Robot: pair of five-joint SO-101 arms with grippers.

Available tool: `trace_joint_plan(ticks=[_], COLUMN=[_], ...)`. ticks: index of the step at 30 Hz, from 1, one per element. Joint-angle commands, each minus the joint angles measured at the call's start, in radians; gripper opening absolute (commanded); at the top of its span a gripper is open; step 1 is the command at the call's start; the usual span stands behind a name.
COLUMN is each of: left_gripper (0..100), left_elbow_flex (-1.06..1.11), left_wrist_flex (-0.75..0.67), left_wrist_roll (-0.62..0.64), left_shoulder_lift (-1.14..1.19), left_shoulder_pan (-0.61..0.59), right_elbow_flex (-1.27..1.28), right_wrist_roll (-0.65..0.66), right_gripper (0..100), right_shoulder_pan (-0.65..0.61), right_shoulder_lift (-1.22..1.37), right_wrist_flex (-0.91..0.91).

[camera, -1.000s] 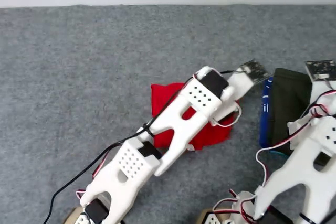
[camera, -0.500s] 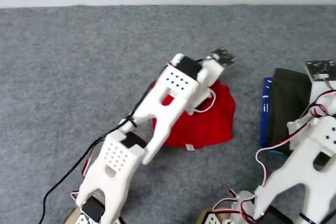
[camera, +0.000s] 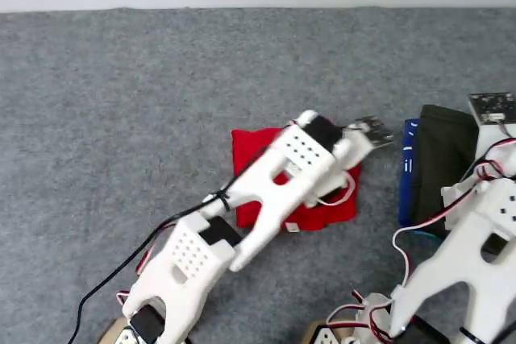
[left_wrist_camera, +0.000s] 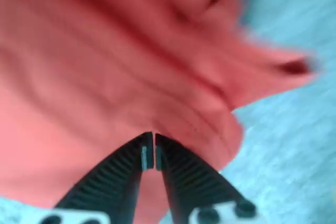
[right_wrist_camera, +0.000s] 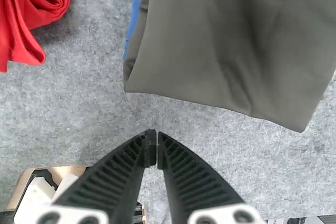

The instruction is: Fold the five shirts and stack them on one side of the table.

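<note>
Two folded garments, a dark olive cloth shirt on top of a bright blue one, make a stack at the right arm's side of the grey carpet-like counter. A crumpled red cotton shirt lies just beside that stack, apart from it, roughly folded into a squarish bundle with loose edges. The left arm stretches across it.

In the left wrist view, the left tool has its jaws together right over the red fabric. No cloth shows between the tips, so it looks like a pressing or smoothing pose rather than a grasp. The right tool hangs above bare counter near the olive shirt's edge, its jaws together too and holding nothing.

The step in hand seems to be finishing the red shirt's fold before it joins the stack. To do it well, I would flatten the bulges first and keep the tips low, so the layers slide flat and do not bunch. For the transfer, open the jaws and pinch through every layer at one folded edge, not at a single loose flap, or the bundle will fall open when lifted. Carry it low and lay it squarely on the olive shirt. Keep the right arm clear, or let it steady the stack
</note>
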Motion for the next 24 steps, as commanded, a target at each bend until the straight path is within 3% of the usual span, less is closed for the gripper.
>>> trace_joint_plan(ticks=[1,7,16,24], left_gripper=[1,1,1,1], left_elbow_flex=[-0.202,-0.285,-0.285,-0.291], left_wrist_flex=[0.023,0.023,0.020,-0.137], left_wrist_roll=[0.029,0.029,0.028,0.026], left_shoulder_lift=[-0.011,-0.017,-0.008,0.115], left_shoulder_pan=[0.046,0.037,-0.144,-0.127], right_elbow_flex=[-0.006,-0.006,-0.006,0.000], right_wrist_roll=[0.009,0.009,0.009,0.005], right_gripper=[1.5,1.5,1.5,1.5], right_shoulder_pan=[0.008,0.012,0.008,0.007], right_shoulder_lift=[-0.028,-0.028,-0.021,-0.019], right_wrist_flex=[0.001,0.001,0.001,-0.062])
